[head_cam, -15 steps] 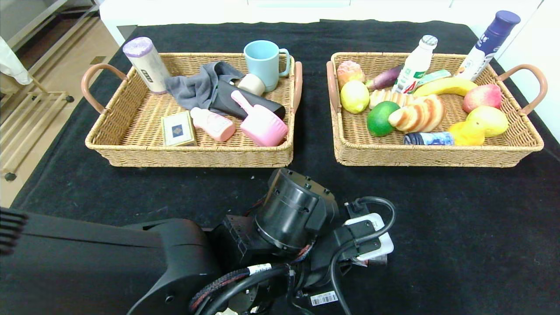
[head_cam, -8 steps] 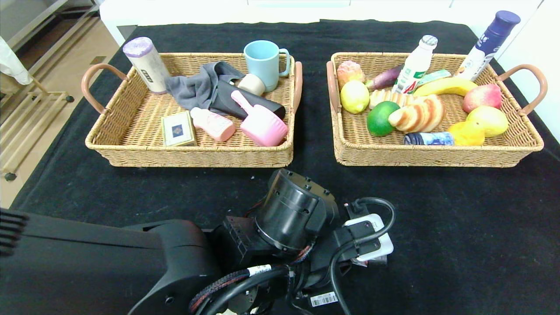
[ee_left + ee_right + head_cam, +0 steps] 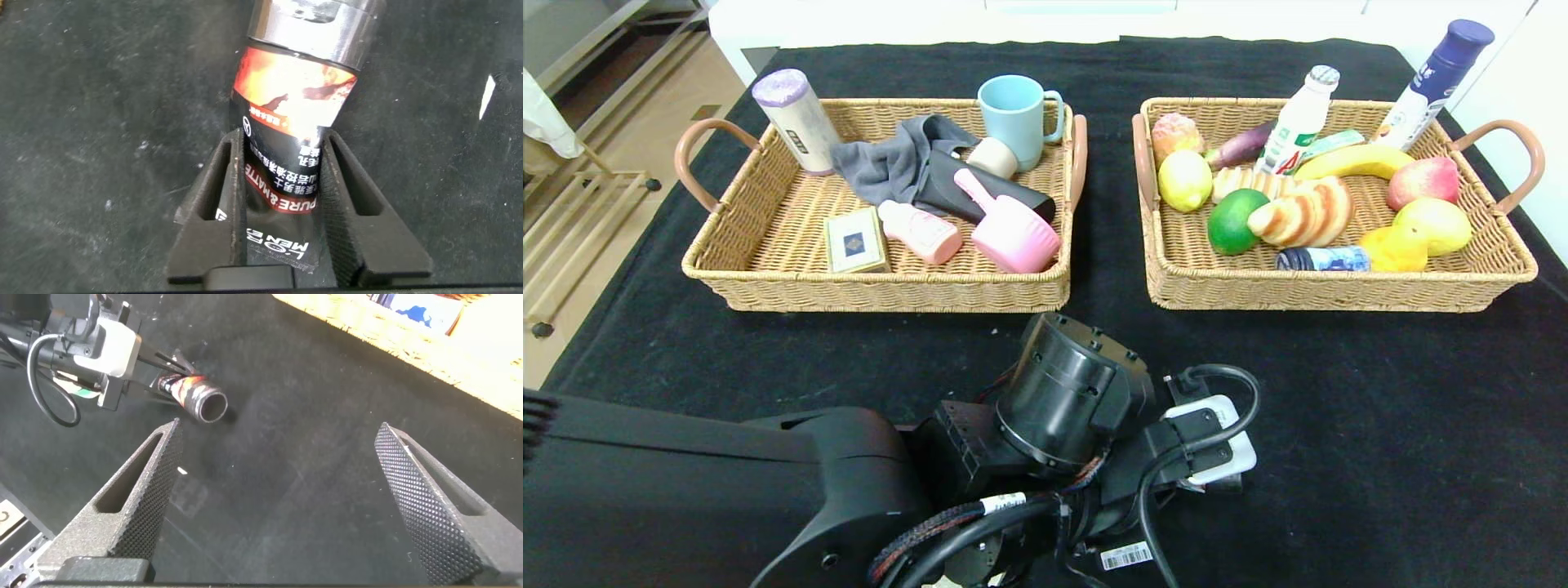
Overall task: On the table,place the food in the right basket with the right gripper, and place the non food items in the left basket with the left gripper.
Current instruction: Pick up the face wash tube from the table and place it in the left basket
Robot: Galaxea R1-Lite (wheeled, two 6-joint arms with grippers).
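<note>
1. My left pincer point(image 3: 282, 175) is down at the black table point(image 3: 1380, 425), and its two fingers point(image 3: 214, 204) sit closed in against the sides of a tube point(image 3: 286, 155) with a red and black label and a silvery cap
2. The tube lies on its side on the cloth, its flat crimped end back between my fingers and its cap pointing away from them
3. From my head I see only the left wrist and its cabling, low over the table's near middle; the tube hides beneath it
4. My right pincer point(image 3: 282, 478) hangs above the cloth with its fingers spread wide and nothing between them; past it lies the tube's round cap end beside my left wrist
5. Further out stands the left basket point(image 3: 768, 286), holding a blue mug point(image 3: 1013, 114), a grey cloth point(image 3: 890, 163) and a pink scoop point(image 3: 1013, 233)
6. The right basket point(image 3: 1339, 290) holds a banana point(image 3: 1352, 161), a lemon point(image 3: 1184, 180), a lime point(image 3: 1230, 220), bread point(image 3: 1307, 214) and bottles
</note>
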